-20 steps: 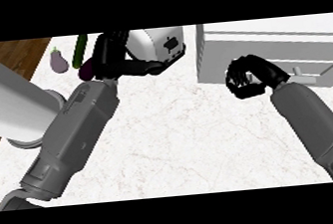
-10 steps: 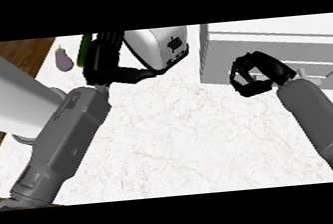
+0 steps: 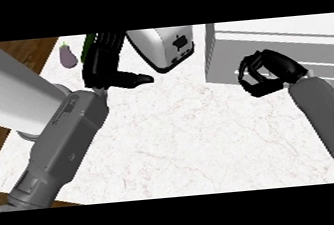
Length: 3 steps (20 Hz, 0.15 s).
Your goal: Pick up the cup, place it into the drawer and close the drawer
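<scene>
A shiny silver and white object [image 3: 161, 47] with black trim lies tilted at the counter's far middle; I cannot tell whether it is the cup. My left hand [image 3: 106, 64] is just left of it, open, fingers straight and pointing away, thumb stretched toward it without touching. A thin green thing [image 3: 87, 49] shows behind those fingers, mostly hidden. The white drawer unit [image 3: 290, 41] stands at the far right. My right hand [image 3: 266, 73] hangs in front of it with fingers curled, and nothing shows inside them.
A purple eggplant [image 3: 67, 55] lies at the far left of the white marble counter [image 3: 187, 138]. A big white cylinder [image 3: 12, 90] fills the left edge beside my left forearm. Brown floor shows past the counter's left edge.
My left hand's fingers have straightened and drawn left, away from the silver object. The right hand has stayed curled in nearly the same spot.
</scene>
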Motion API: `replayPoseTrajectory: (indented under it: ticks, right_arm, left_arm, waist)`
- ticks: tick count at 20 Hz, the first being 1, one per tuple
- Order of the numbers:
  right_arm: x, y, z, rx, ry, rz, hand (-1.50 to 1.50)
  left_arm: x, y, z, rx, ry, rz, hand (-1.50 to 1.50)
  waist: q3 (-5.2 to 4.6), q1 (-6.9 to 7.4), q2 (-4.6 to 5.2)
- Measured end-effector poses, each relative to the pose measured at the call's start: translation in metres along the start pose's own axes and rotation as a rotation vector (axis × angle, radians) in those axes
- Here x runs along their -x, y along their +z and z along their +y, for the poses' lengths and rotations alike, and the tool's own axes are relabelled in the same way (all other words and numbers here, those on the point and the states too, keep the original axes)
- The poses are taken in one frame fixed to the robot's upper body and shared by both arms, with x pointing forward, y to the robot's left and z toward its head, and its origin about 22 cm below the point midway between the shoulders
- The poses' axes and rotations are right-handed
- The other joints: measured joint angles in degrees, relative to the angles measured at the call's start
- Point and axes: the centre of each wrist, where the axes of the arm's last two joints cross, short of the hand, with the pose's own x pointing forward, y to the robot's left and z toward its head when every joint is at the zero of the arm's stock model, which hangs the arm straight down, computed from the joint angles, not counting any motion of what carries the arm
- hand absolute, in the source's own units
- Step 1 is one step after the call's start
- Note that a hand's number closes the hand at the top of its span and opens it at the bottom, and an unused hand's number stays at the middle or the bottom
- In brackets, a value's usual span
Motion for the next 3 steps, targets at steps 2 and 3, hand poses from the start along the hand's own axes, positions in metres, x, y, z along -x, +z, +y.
replayPoseTrajectory:
  ticks: [2,3]
  right_arm:
    - [0.0006,0.0028,-0.0025,-0.007,-0.013,-0.001,1.50]
    - [0.0010,0.0043,-0.0036,-0.010,-0.020,-0.001,1.50]
  left_arm:
    - [0.0017,0.0028,0.0013,0.002,0.006,0.007,-1.50]
    - [0.0017,0.0040,0.0031,0.002,0.007,0.007,-1.50]
  waist:
    - [0.07,0.34,0.07]
    - [0.11,0.51,0.08]
